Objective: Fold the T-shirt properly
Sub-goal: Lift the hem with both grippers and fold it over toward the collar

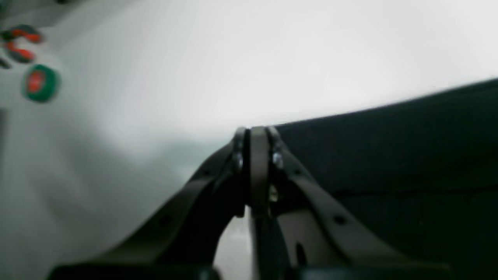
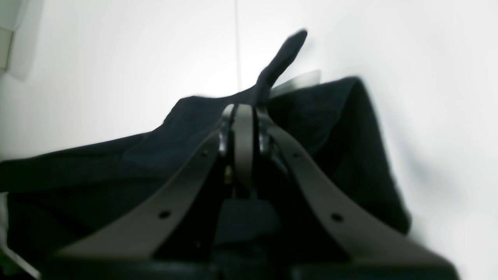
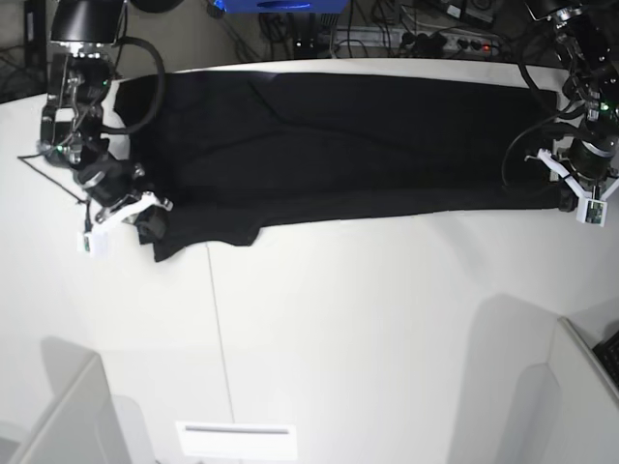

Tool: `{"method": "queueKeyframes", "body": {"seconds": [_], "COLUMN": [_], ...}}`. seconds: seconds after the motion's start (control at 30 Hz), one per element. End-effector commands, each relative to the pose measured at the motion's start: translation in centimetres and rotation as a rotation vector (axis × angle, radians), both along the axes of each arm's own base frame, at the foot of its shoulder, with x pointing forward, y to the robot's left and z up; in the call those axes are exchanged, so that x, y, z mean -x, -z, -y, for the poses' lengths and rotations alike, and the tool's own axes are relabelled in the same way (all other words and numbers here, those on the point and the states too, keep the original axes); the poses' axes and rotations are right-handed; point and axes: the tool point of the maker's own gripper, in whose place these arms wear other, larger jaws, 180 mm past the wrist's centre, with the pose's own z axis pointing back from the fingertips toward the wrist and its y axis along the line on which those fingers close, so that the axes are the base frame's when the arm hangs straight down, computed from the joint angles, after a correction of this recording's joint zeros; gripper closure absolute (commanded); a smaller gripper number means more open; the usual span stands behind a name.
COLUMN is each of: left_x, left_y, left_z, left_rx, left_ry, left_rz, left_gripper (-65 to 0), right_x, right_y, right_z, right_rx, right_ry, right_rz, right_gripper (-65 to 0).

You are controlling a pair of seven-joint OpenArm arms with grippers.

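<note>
since both wrist views are blurred and mostly filled by the pincers themselves, not much fine detail can be made out. no print is seen on the t-shirt (image 3: 338, 145) from any view, only plain black cloth. in the base view its far edge is run close along the back of the white worktop (image 3: 368, 319), and the cables and boxes behind it are cut off by the frame. in the left wrist view some red and green blobs (image 1: 39, 82) are seen at the far left, too smeared to name.

the t-shirt is laid out as a long band across the back half of the worktop, from one arm to the other, with a short flap hanging toward the front near the right arm.

the left pincer (image 1: 256, 134) is clenched at the straight edge of the cloth; whether fabric is actually caught between the tips can't be told. the right pincer (image 2: 243, 111) is clenched on the t-shirt, with bunched cloth raised around it and a thin strip poking up past the tips.
</note>
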Motion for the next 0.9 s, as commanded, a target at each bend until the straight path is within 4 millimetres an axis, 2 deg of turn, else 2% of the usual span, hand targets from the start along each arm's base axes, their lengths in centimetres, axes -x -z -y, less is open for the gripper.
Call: {"method": "queueKeyframes", "body": {"seconds": [0.0, 0.1, 0.37, 0.5, 0.87], "left_x": [-0.3, 0.1, 0.5, 0.7, 1.2], "left_y": [-1.3, -1.2, -0.9, -1.4, -1.1], "left_z": [-0.6, -1.1, -1.0, -1.7, -1.6], "left_rx": [-0.029, -0.044, -0.048, -0.059, -0.065], "left_ry": [0.01, 0.004, 0.021, 0.009, 0.034], "left_rz": [0.02, -0.028, -0.051, -0.044, -0.064], "left_gripper": [0.0, 0.0, 0.0, 0.0, 0.0], "right_x": [-0.8, 0.0, 2.3, 3.7, 7.0], "right_y": [-1.8, -2.3, -4.4, -3.8, -2.8], "right_z": [0.7, 0.8, 0.5, 0.1, 0.1], "right_rx": [0.006, -0.012, -0.009, -0.006, -0.008], "right_ry": [0.012, 0.019, 0.015, 0.004, 0.029], "right_rz": [0.051, 0.02, 0.002, -0.029, -0.082], "right_gripper": [0.0, 0.0, 0.0, 0.0, 0.0]}}
